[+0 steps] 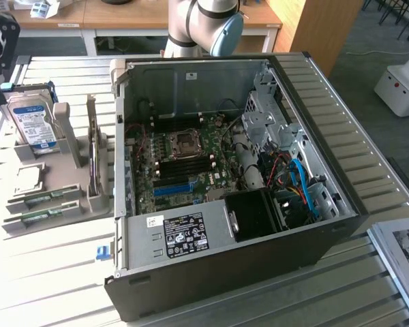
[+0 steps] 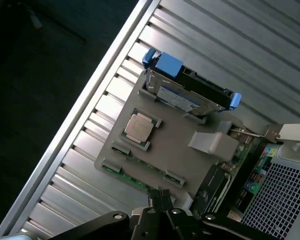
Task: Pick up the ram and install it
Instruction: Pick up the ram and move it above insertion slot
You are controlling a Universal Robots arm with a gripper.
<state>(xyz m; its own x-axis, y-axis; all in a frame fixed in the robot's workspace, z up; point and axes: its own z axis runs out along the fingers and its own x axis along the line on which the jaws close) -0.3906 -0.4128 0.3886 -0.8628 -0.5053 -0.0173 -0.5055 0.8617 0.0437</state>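
- Now hovering over the holder [image 2: 175, 150] near the tabletop [image 1: 54, 286] edge, with the pincer [image 2: 161, 200] pinched fully shut and gripping nothing.
- Looking down through the wrist view with the closed tips close to the ram [image 2: 125, 176], probably lining up on that stick ahead of any grasp.
- Keeping the ram upright and lengthwise in a clipped groove along the holder's rim, well apart from the board [image 1: 150, 170], likely so that both faces are reachable from above.
- Showing, in the exterior view, two green sticks side by side in the holder's near grooves, on the exterior view's left of the case [image 1: 191, 279].
- Propping the drive [image 2: 177, 97] on edge in its cradle and seating the CPU [image 2: 139, 127] flat in a recess, apparently giving each part its own fixed seat on the slatted surface.
- Leaving the case on its side with the panel off and the board facing up, presumably for straight-down access to the long slots [image 1: 180, 162] beside the socket.
- Judging the job as barely begun: ram not yet lifted, nothing carried toward the case.
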